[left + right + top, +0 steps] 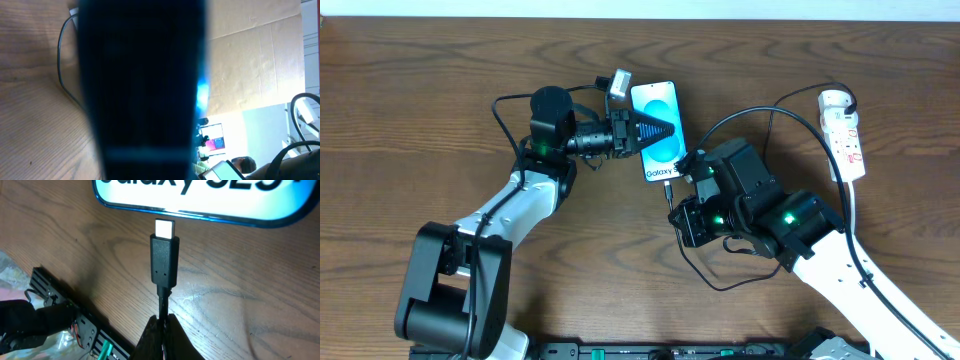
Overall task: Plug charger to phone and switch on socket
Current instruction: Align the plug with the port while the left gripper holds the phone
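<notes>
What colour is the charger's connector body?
The charger connector is black, with a pale metal tip; best in the right wrist view.

In the left wrist view a dark blurred shape (145, 90) fills the middle, too close to identify. The right wrist view crops the phone (200, 200) at the top and the right gripper (161, 322) at the bottom, where the charger (164, 262) cable vanishes between the fingers. Overhead, the left gripper (658, 130) covers mid-screen, and the socket (845, 130) switches are too small to read.
</notes>
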